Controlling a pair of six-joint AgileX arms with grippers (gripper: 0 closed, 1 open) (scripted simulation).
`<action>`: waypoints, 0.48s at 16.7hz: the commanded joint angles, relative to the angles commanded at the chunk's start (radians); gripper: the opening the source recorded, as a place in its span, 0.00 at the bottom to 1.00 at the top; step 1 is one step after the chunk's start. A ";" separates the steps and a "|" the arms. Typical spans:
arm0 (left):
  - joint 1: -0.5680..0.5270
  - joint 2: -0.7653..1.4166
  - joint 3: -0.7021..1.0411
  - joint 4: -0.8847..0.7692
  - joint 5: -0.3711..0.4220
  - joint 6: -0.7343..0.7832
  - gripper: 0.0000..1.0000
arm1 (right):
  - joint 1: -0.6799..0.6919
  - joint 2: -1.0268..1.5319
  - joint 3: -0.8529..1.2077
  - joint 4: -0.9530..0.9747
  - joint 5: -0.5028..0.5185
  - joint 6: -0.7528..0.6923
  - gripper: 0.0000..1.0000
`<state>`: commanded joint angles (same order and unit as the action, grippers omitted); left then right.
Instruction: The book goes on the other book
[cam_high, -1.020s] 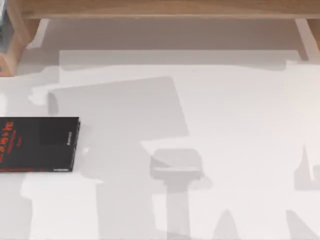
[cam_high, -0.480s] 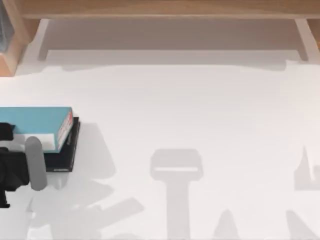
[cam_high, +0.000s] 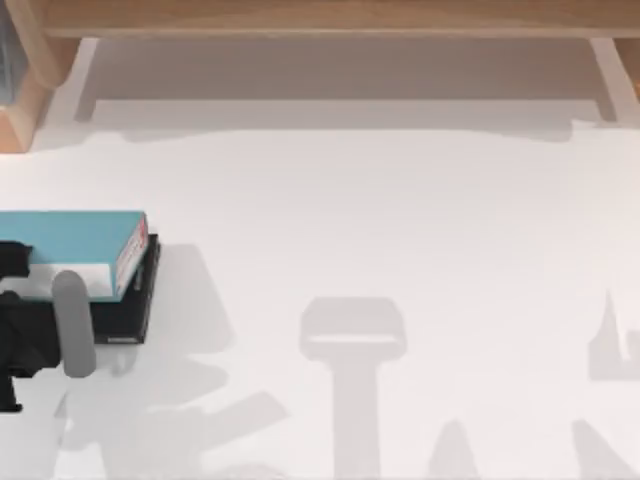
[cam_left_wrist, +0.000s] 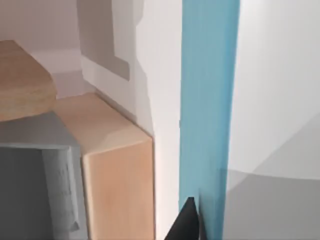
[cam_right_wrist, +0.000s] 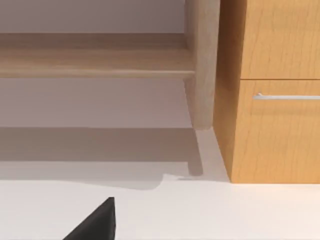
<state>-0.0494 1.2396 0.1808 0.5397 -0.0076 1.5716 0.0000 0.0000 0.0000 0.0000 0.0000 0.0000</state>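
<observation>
The teal-blue book (cam_high: 75, 242) with its white, red-marked spine lies flat on the thin black other book (cam_high: 135, 310) at the table's far left; the black one shows along the right and near sides. My left gripper (cam_high: 12, 262) reaches in from the left edge and is shut on the teal book. In the left wrist view the book (cam_left_wrist: 210, 110) is a blue band with a black fingertip (cam_left_wrist: 187, 222) against it. My right gripper (cam_right_wrist: 97, 225) hangs above the white table, away from both books.
A wooden shelf unit (cam_high: 320, 18) runs along the back, with a wooden side panel (cam_high: 20, 90) at the back left. A wooden cabinet with a drawer handle (cam_right_wrist: 280, 96) stands ahead of the right gripper. White table (cam_high: 400, 220) stretches to the right of the books.
One second ago the black book lay bare. The left arm then brought the teal book onto it; in the last half second book and arm barely shifted.
</observation>
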 joint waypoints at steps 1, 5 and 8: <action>-0.001 0.007 0.002 0.006 0.000 0.000 0.00 | 0.000 0.000 0.000 0.000 0.000 0.000 1.00; -0.001 0.009 0.002 0.006 0.000 0.000 0.08 | 0.000 0.000 0.000 0.000 0.000 0.000 1.00; -0.001 0.009 0.002 0.006 0.000 0.000 0.30 | 0.000 0.000 0.000 0.000 0.000 0.000 1.00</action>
<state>-0.0501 1.2485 0.1826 0.5462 -0.0074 1.5716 0.0000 0.0000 0.0000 0.0000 0.0000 0.0000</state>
